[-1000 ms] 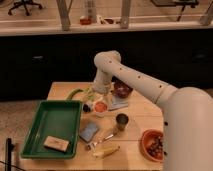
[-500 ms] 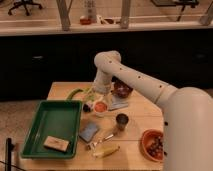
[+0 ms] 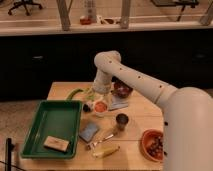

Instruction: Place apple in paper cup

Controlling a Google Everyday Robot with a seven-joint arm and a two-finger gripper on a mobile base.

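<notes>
Gripper [image 3: 93,104] open by apple [image 3: 101,106] in paper cup [image 3: 102,113]; dark cup [image 3: 121,120], bowl [image 3: 121,91] nr

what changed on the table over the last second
Nothing visibly changed. The gripper stays well above the middle of the table, near the apple, which appears to sit in the paper cup. Nothing was taken hold of or let go. The green tray and the dark cup lie as before.
</notes>
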